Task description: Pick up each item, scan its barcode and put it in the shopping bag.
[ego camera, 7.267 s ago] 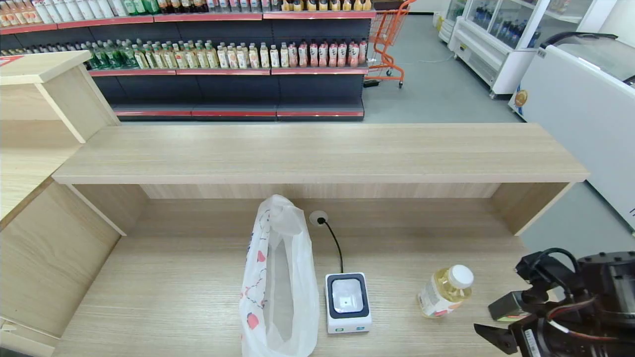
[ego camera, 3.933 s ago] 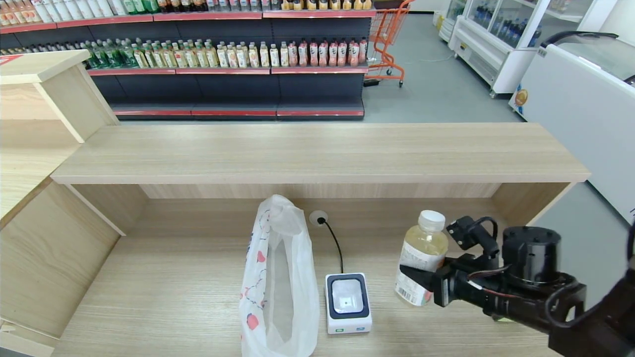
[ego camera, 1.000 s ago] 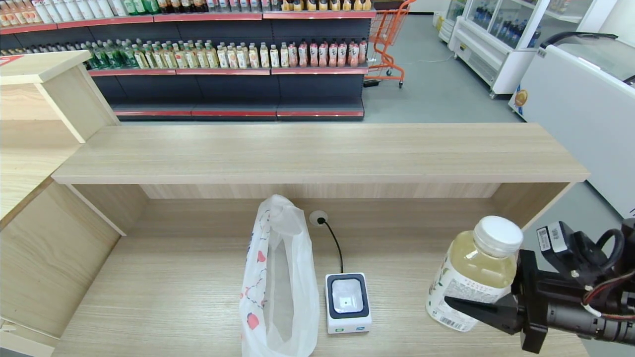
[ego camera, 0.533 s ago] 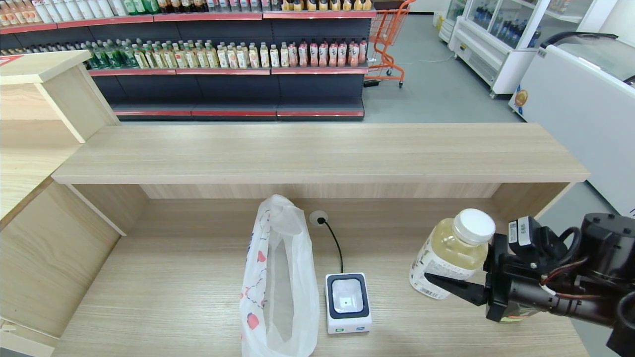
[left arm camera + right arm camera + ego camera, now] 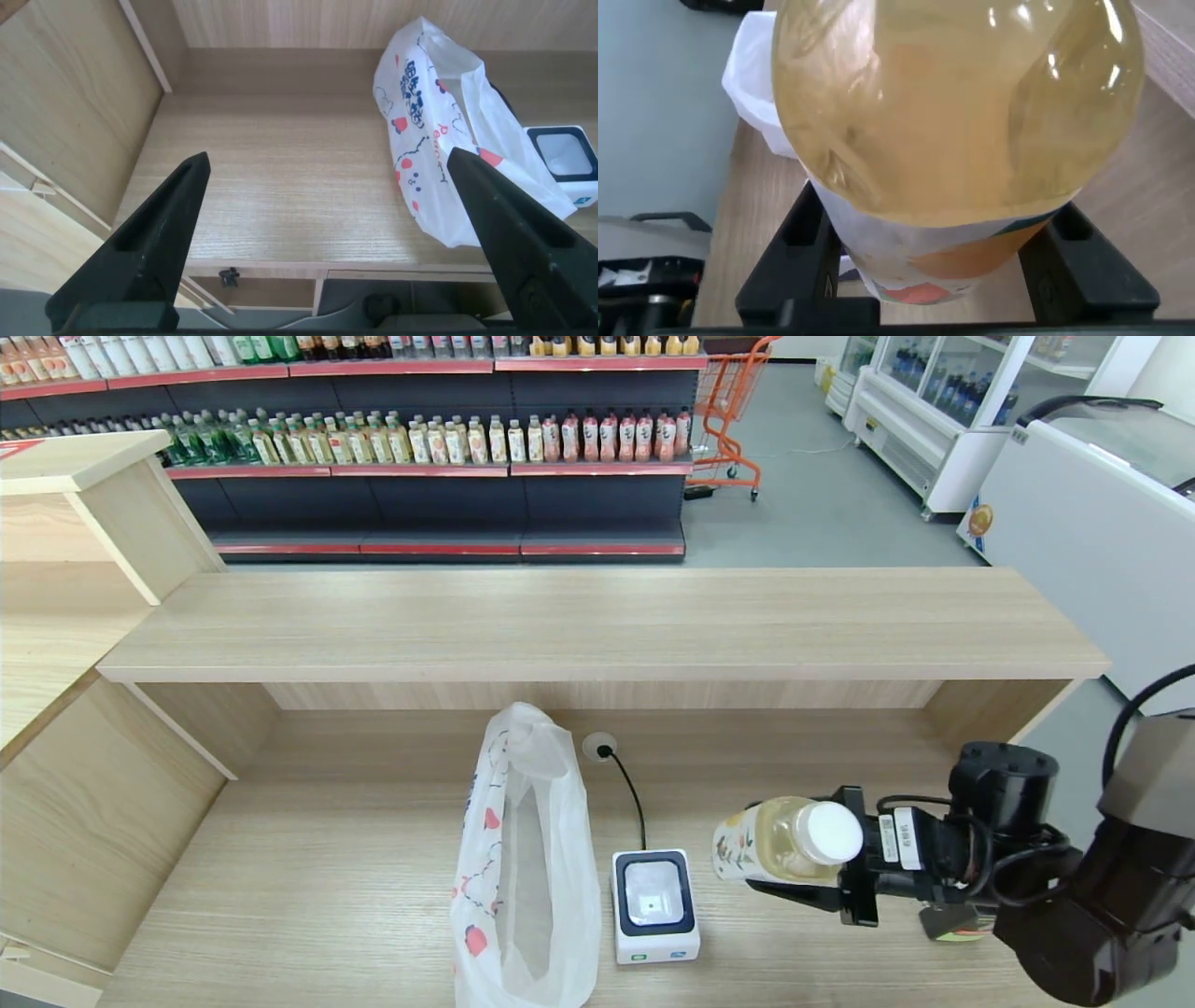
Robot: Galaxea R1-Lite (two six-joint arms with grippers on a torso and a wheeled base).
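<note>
- The right gripper [image 5: 794, 847] has its dark flat fingers [image 5: 796, 252] clamped on either side of the bottle [image 5: 775, 840], over the lower, labelled part of the body.
- The bottle lies on its side in that grip, off the counter [image 5: 280, 896]. Its white cap [image 5: 834, 833] points back at the wrist and its base points at the scanner [image 5: 654, 903], which is just beside and below it.
- Handling, as I judge it: it is nearly full of pale yellow liquid, so it is weighty for its bulk. The clear plastic wall is smooth and round, and probably gives a little under squeeze (a held bottle like this can roll or slide between flat pads).
- A hold across the labelled mid-body looks soundest to me, since the paper offers more friction than bare plastic. The shoulder and cap are stiffer but narrower.
- I cannot tell whether the barcode faces the scanner window.
- The scanner is a small white box with rounded corners and a dark-framed glass window facing up. A black cable [image 5: 630, 793] runs from it to a round port at the back.
- The shopping bag [image 5: 527, 859] is thin, limp white film with red and blue print. It stands slumped next to the scanner on the robot's left, mouth open upward.
- The left gripper [image 5: 327, 243] hangs over bare pale wood-grain counter with its fingers wide apart, holding nothing.
</note>
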